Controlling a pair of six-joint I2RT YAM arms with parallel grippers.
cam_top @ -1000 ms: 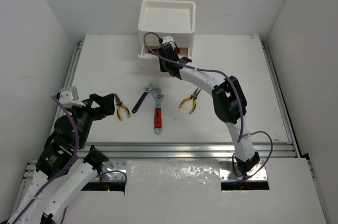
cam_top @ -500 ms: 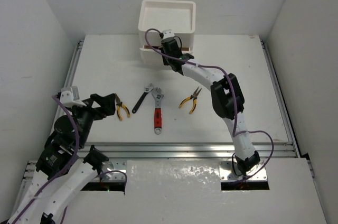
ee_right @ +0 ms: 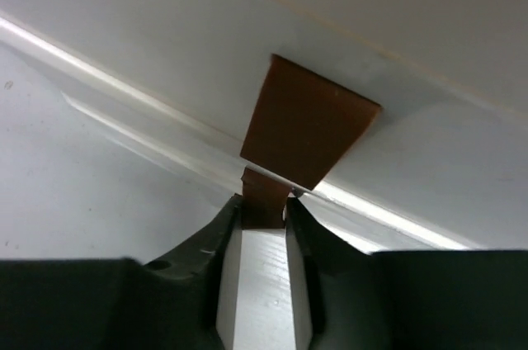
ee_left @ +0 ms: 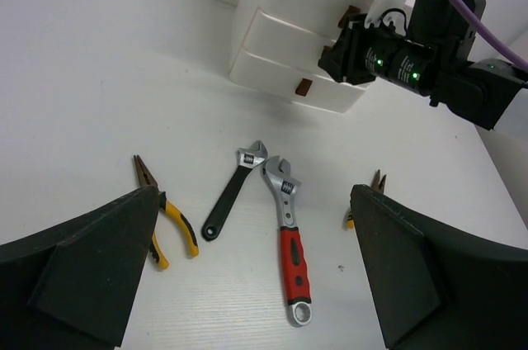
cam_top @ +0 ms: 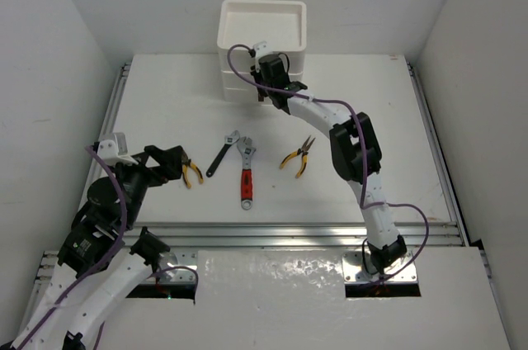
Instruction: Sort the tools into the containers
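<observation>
Fingers [ee_right: 224, 238] of right gripper [ee_right: 264, 211], slightly open at drawer handle [ee_right: 266, 187]

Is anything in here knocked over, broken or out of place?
Nothing stands out. Two wrenches and two pliers lie flat on the table, the drawer unit stands square with drawers shut, and the right fingers are slightly open at one drawer handle.

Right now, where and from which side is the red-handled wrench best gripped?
Probably the red handle, from straight above, pinched across its width: it lies flat with bare table either side, while the black wrench crowds the steel head.
</observation>
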